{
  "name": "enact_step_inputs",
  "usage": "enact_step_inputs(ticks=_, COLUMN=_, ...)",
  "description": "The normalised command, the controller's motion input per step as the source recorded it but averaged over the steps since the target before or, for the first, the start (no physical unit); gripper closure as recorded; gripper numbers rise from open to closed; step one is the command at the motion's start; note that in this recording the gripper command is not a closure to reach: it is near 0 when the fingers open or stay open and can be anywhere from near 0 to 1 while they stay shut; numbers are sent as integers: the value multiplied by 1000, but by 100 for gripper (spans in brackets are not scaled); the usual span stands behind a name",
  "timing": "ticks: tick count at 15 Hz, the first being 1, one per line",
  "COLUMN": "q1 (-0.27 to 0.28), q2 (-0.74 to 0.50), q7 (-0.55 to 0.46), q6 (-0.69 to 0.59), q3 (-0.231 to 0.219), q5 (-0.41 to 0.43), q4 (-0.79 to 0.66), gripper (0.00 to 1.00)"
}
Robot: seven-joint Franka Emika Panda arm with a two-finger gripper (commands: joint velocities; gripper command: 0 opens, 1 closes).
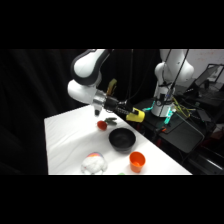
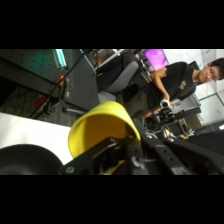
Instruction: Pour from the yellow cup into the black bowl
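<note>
Yellow cup held tipped above the black bowl.
The gripper [image 1: 129, 111] is clamped on the yellow cup [image 1: 135, 115], which lies on its side in the air just above the black bowl [image 1: 122, 139] on the white table [image 1: 67, 142].

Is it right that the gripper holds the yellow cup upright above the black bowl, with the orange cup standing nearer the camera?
Not quite. The gripper holds the yellow cup tipped on its side, not upright, as the side view shows. The rest stands: it is above the black bowl, with the orange cup nearer the camera.
</note>
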Motion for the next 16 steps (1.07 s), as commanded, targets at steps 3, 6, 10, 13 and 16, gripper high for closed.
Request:
enact_step_inputs(ticks=3, q1=-73, q2=225, q7=193, q6=-366, q3=45, q5=179, q4=384, gripper=15)
enact_step_inputs(ticks=6, q1=55, q2=-60, q7=159, q6=103, q3=-19, q5=-130, q4=165, gripper=14)
enact_step_inputs(ticks=10, q1=110, q2=-303, q7=148, q6=371, q3=-54, q5=-321, q4=-25, gripper=14)
enact_step_inputs(ticks=13, q1=104, q2=-359, q7=180, q6=406, q3=-43, q5=-266, q4=-83, gripper=13)
enact_step_inputs(ticks=16, q1=72, q2=-310, q7=167, q6=508, q3=-44, q5=-149, q4=-96, gripper=13)
